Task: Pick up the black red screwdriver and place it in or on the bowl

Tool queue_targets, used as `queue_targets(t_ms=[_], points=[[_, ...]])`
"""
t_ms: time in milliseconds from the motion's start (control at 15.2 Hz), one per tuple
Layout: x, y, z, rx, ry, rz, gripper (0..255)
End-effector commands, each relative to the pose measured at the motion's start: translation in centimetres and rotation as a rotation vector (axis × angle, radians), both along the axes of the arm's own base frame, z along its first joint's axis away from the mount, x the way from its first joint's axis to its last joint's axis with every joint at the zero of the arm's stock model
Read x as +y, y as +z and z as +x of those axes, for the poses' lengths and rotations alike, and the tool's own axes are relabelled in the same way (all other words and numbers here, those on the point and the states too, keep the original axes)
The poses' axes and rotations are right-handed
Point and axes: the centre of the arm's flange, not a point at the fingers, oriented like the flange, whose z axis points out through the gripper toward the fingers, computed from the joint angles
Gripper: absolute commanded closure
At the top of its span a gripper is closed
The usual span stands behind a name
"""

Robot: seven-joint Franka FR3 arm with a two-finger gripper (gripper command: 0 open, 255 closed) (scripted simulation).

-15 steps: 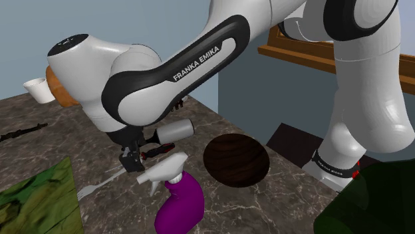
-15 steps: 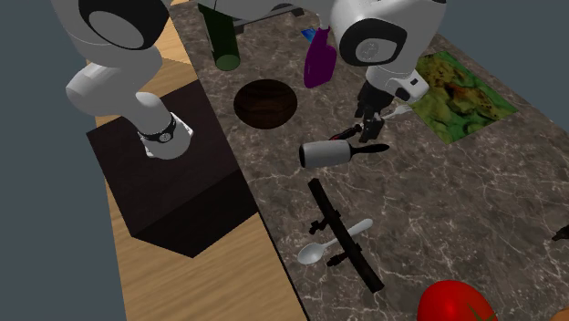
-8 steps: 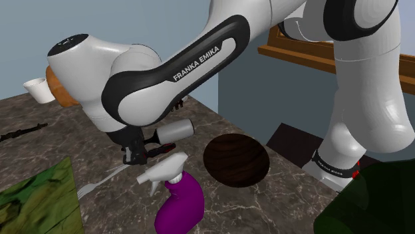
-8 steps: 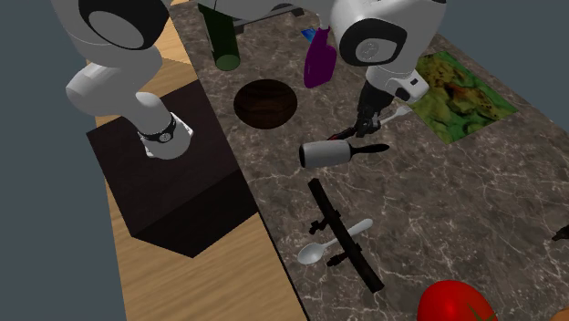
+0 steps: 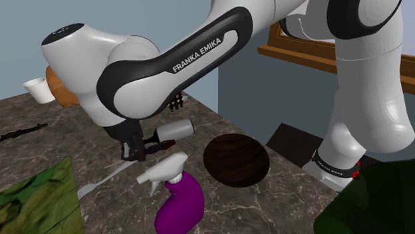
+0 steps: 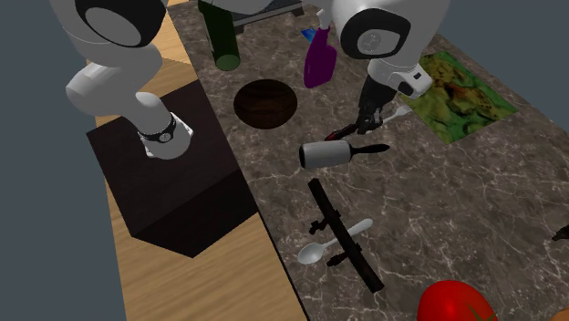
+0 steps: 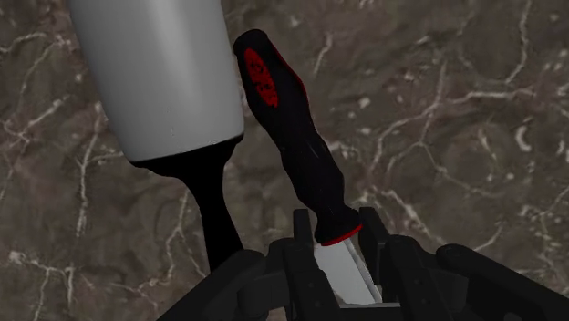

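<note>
Gripper (image 7: pixel 336 243) fingers narrow, clamped on the screwdriver (image 7: pixel 292 146) right where handle meets shaft; flat silvery metal shaft sits betw. the two black fingers. Handle is black w/ a glossy red oval inlay, rounded at the butt, tapering to a flared collar near the fingers. It points away from the gripper, tilted, over the counter (image 7: pixel 447 119). Can't tell if it touches the stone.

Counter: dark brown marble look, thin white veins, polished.

Just beside the handle is a lint roller (image 7: pixel 164 73): smooth pale grey cylinder on a slim black stem. Stem and screwdriver run nearly side by side, not touching as far as wrist view shows.

Bowl (image 5: pixel 236 159) is round, dark brown w/ wood-grain rings, on the counter, apart from the screwdriver, to the shoulder view's right of the gripper.

Spray bottle (image 5: pixel 179 203), shiny purple bulbous body w/ white trigger head, stands near the gripper and just beside the bowl in the shoulder view. Mottled green mat (image 6: pixel 460 96) lies flat on the counter, past the gripper in the second exterior view.
</note>
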Motion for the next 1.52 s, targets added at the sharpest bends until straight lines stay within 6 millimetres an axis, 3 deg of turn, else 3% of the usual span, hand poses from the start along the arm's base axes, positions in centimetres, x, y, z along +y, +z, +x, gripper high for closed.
queue_targets(t_ms=[0,1188,1452], points=[[0.1,1.1,0.0,0.000,0.000,0.000,255],[0.1,10.5,0.0,0.000,0.000,0.000,255],[-3.0,10.6,-4.2,0.000,0.000,0.000,255]])
